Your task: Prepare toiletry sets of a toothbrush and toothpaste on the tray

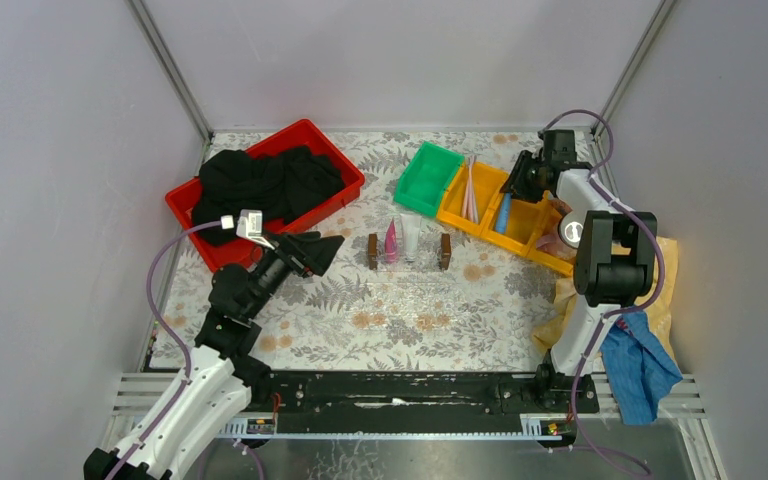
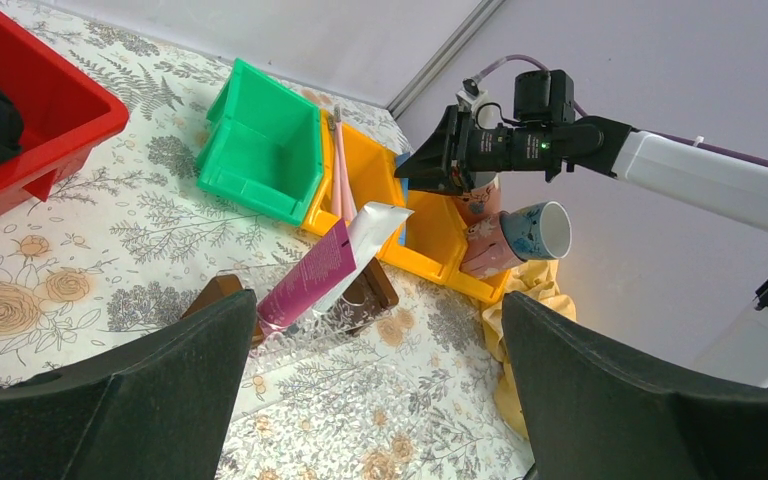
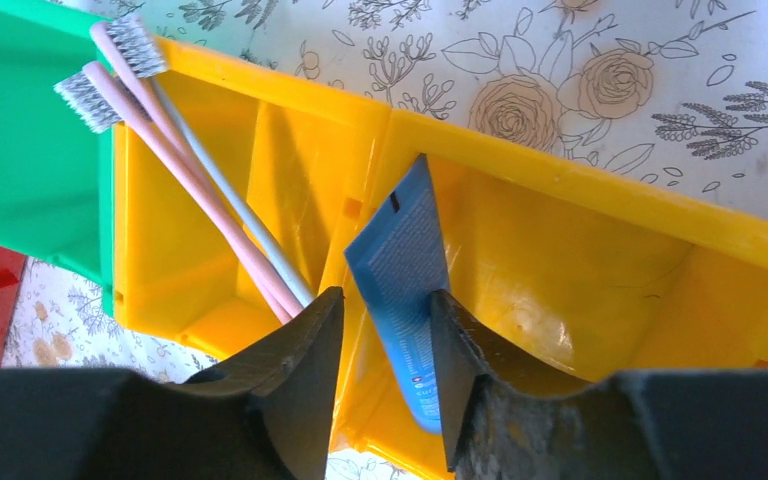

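Right gripper (image 3: 385, 340) straddles one blue toothpaste tube (image 3: 405, 290) in the yellow bin (image 3: 580, 200) beside three toothbrushes (image 3: 190, 175), two tubes (image 1: 400, 240) on the tray (image 1: 408, 262), left gripper (image 2: 380, 390) wide open, empty.

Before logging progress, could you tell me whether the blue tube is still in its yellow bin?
In: the blue tube leans inside the yellow bin, between the right tool's fingers.

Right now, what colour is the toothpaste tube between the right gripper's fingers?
Blue, with a small dark mark near its flat end: the toothpaste tube shows best in the right wrist view.
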### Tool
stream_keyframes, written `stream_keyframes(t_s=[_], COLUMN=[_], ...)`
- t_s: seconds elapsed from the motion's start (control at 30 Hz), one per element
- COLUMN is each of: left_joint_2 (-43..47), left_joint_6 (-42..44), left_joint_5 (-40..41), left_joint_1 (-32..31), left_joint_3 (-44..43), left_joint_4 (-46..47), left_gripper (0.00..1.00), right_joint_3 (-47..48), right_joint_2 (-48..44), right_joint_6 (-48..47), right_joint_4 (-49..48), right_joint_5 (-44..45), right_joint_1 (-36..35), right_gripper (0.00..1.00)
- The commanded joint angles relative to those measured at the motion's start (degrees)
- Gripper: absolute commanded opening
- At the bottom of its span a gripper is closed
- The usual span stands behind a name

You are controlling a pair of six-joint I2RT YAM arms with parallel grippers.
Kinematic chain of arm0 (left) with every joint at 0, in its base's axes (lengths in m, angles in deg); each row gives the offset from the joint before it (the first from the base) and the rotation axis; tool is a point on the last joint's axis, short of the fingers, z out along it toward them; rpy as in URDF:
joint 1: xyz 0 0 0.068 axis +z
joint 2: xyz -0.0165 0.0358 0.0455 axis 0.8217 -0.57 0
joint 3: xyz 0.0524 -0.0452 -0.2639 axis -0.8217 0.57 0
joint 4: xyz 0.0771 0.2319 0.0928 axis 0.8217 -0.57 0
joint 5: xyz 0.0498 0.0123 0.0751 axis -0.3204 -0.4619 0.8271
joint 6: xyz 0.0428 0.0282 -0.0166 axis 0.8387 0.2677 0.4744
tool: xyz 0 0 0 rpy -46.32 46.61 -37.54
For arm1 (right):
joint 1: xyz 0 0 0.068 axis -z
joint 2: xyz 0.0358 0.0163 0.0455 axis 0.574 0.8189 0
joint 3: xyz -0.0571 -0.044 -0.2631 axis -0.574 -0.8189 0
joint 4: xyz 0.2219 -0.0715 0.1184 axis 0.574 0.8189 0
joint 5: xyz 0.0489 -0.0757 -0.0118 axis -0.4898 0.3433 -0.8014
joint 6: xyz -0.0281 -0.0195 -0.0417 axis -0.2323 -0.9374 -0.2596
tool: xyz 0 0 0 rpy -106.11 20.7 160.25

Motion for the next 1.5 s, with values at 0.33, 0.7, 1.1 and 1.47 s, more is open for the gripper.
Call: stream_keyframes(t_s=[0.33, 0.7, 1.1, 1.47], left_joint_2=[0.12, 0.07, -2.88, -8.04], left_joint_6=[0.37, 0.19, -4.23, -12.31], left_joint_5=[0.2, -0.21, -10.88, -17.61], left_joint_1=[0.25, 0.25, 0.24, 0.18], left_joint_3=[-0.48, -1.02, -0.63, 0.65], left_joint_4=[3.25, 3.36, 16.26, 32.27], left_gripper=[1.0, 1.0, 1.0, 1.0], right_joint_3=[0.87, 0.73, -3.73, -4.42], right_joint_2=[-0.85, -1.12, -12.59, -21.77], right_joint_6=[-2.51, -5.56, -12.11, -14.16], right_joint_4=[-1.57, -2.06, -6.68, -6.06], right_joint_5=[4.58, 6.11, 5.04, -1.18], right_joint_1=[-0.26, -0.24, -0.22, 0.44], right_gripper=[0.3, 0.03, 0.0, 0.0])
